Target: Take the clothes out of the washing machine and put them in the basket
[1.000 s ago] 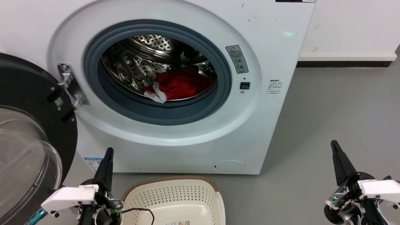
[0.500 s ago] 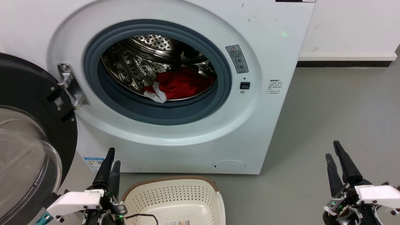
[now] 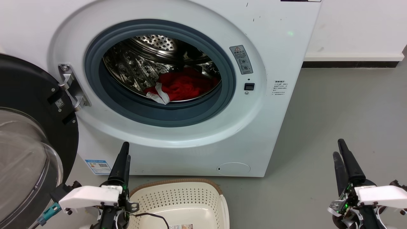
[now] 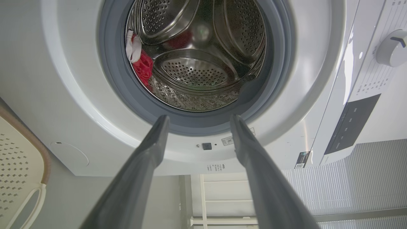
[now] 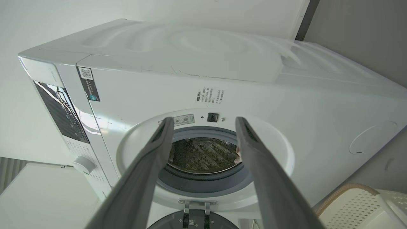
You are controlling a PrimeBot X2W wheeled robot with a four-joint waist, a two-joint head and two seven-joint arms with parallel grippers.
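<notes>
The left gripper (image 3: 126, 150) has its jaws spread apart and holding nothing. In the left wrist view its two long dark fingers (image 4: 149, 149) point at the lower rim of the porthole. This gripper hovers at around porthole height in front of the washing machine (image 3: 279, 47), well back from the white front panel and just left of the basket (image 3: 178, 182). The right gripper (image 3: 337, 147) also has its jaws spread and empty. It hangs over the grey floor (image 3: 334, 105), well off to the right of the machine, fingers pointing up the head view. The basket is cream-white with perforated sides and a brown woven-look rim, and it stands on the floor directly before the washer, below the porthole. A thin black cable (image 3: 152, 216) from the left arm loops over its near part. The clothes (image 3: 187, 85), a heap of bright red fabric, lie inside the perforated steel drum (image 3: 133, 66), toward the lower right of the opening. A white band (image 3: 160, 94) of trim hangs at the heap's left end, near the grey gasket (image 3: 178, 116). The black-rimmed glass door (image 3: 28, 95) stands swung wide open at the left on its metal hinge (image 3: 71, 87).
</notes>
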